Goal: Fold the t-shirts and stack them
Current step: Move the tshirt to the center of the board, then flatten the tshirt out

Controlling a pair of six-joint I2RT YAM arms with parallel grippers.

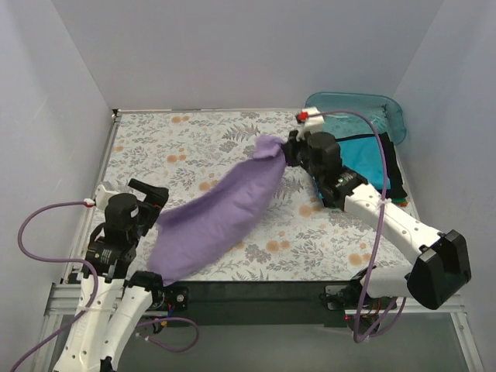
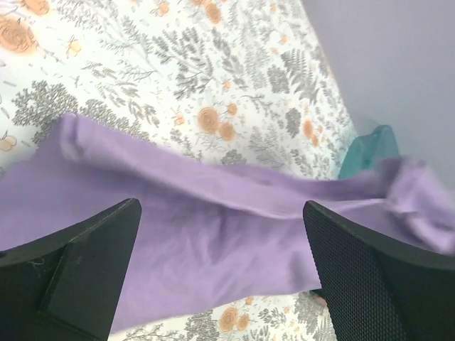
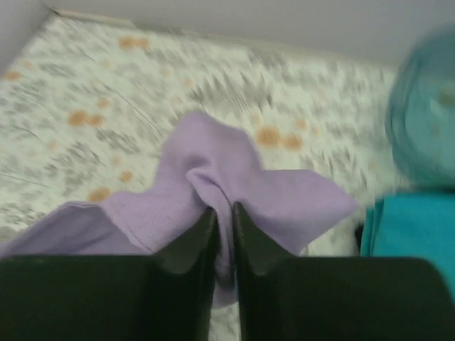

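Our right claw [image 3: 224, 213] is clamped on one end of the lavender shirt [image 1: 217, 213], holding it up diag. over the bench [image 1: 170, 147], prob. to spread it flat. Left claw [image 2: 220, 206] gapes apart, cloth just beyond.

The lavender t-shirt [image 1: 225, 213] is soft matt cloth, creased and rumpled. The table cover [image 1: 194, 147] beneath it looks matt, with a printed floral pattern. At upper right, the tub [image 1: 364, 108] is clear teal plastic with a slight sheen. The left gripper [image 2: 221, 206] has matt black plastic fingers [image 2: 370, 277], one finely grid-textured.
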